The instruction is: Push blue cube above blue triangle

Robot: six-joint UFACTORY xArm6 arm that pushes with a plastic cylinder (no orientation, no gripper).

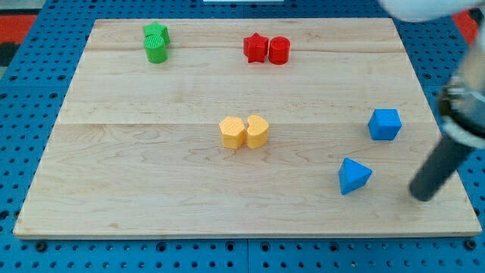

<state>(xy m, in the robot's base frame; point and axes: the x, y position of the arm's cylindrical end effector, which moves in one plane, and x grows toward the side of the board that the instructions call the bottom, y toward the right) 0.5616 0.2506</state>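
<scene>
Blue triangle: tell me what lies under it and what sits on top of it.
The blue triangle rests directly on the wooden board; the patch beneath is covered. Nothing sits on top. The blue cube stands apart, up-right; my tip is to its right.

A pale wooden counter [151, 174] fills most of the frame, its boards joined in long horizontal seams with fine grain running across. Around it, along the left, right and bottom edges, shows a blue pegboard [23, 114] dotted with regular rows of small holes. A red patch [9, 30] sits in the upper left corner. The light is even and soft, casting faint shadows.
</scene>
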